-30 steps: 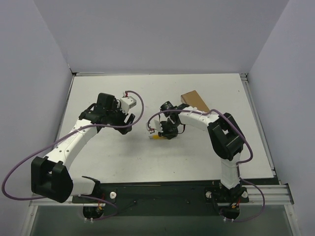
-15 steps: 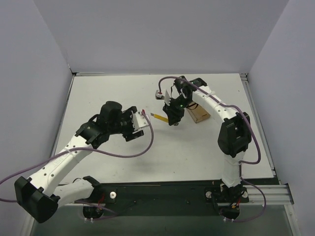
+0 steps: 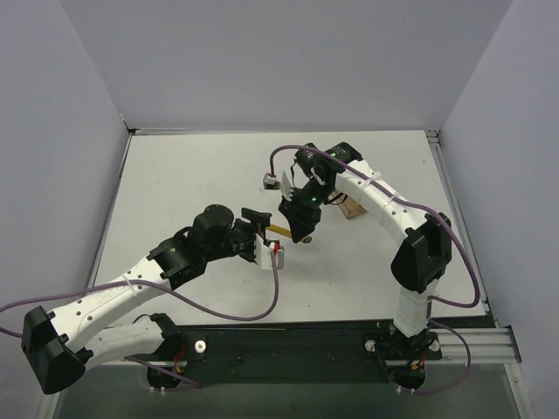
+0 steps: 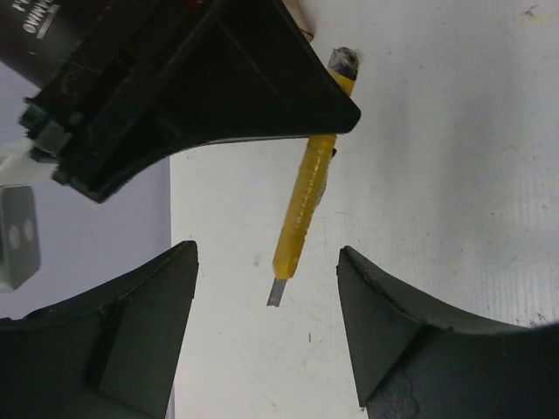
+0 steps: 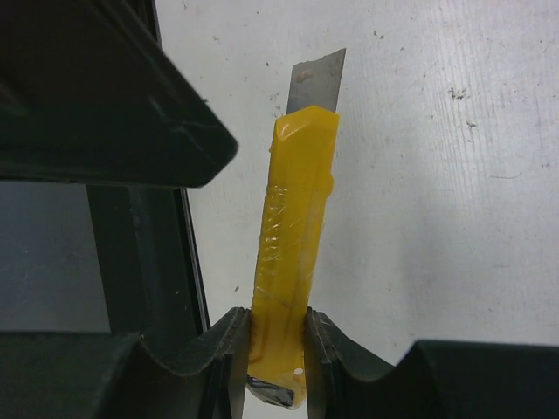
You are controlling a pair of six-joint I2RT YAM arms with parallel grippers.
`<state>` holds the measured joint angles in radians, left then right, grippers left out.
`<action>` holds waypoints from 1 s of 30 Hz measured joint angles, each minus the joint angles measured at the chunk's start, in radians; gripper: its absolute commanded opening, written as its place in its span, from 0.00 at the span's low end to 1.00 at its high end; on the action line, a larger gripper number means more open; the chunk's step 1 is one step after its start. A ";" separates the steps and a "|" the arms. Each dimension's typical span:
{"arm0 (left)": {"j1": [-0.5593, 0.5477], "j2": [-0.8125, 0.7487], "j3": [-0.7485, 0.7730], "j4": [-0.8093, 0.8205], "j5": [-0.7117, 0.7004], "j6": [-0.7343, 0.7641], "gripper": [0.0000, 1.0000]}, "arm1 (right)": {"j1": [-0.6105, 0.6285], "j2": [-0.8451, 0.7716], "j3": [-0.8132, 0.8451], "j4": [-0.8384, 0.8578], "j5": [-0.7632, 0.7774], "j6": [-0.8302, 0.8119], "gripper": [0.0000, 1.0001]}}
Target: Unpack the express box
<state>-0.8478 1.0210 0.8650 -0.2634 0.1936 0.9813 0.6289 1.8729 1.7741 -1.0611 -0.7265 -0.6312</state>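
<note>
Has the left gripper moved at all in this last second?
Yes. The left gripper has shifted upward and rightward, reaching the yellow knife.

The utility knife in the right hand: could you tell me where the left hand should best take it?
Probably the bare yellow middle of the utility knife, approached from the side, not end-on: its blade sticks out toward the open left hand, and the right hand pinches the butt end.

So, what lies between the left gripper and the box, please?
The right gripper, shut on the knife, stands between them in the top view.
</note>
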 measured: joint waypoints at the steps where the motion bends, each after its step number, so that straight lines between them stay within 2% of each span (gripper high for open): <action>1: -0.009 0.002 -0.006 0.005 0.000 0.012 0.74 | 0.002 -0.016 -0.004 -0.004 0.002 0.000 0.00; 12: -0.032 0.051 -0.082 0.100 -0.049 0.107 0.74 | -0.001 -0.056 -0.007 -0.026 0.013 -0.013 0.00; 15: -0.035 0.087 -0.083 0.137 -0.072 0.123 0.69 | -0.001 -0.056 -0.007 -0.029 0.013 -0.023 0.00; 16: -0.035 0.098 -0.083 0.151 -0.080 0.127 0.66 | -0.001 -0.056 -0.007 -0.031 0.013 -0.025 0.00; 17: -0.035 0.108 -0.083 0.163 -0.087 0.130 0.58 | -0.001 -0.056 -0.007 -0.032 0.013 -0.027 0.00; 19: -0.035 0.125 -0.083 0.175 -0.095 0.133 0.48 | -0.001 -0.056 -0.007 -0.036 0.013 -0.032 0.00; 24: -0.037 0.154 -0.079 0.187 -0.108 0.131 0.00 | -0.001 -0.056 -0.007 -0.047 0.013 -0.047 0.00; 26: -0.039 0.164 -0.074 0.174 -0.109 0.132 0.00 | -0.004 -0.056 -0.007 -0.047 0.018 -0.048 0.00; 28: -0.042 0.179 -0.063 0.165 -0.111 0.113 0.00 | -0.008 -0.056 -0.007 -0.054 0.022 -0.051 0.07; 29: -0.042 0.185 -0.055 0.156 -0.111 0.099 0.00 | -0.008 -0.056 -0.007 -0.053 0.026 -0.052 0.25; 30: -0.042 0.190 -0.046 0.143 -0.111 0.084 0.00 | -0.008 -0.057 -0.007 -0.053 0.029 -0.052 0.32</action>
<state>-0.8894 1.2110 0.8188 -0.1200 0.0826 1.0653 0.6209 1.8160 1.7668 -1.1137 -0.6975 -0.6834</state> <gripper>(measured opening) 0.112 0.264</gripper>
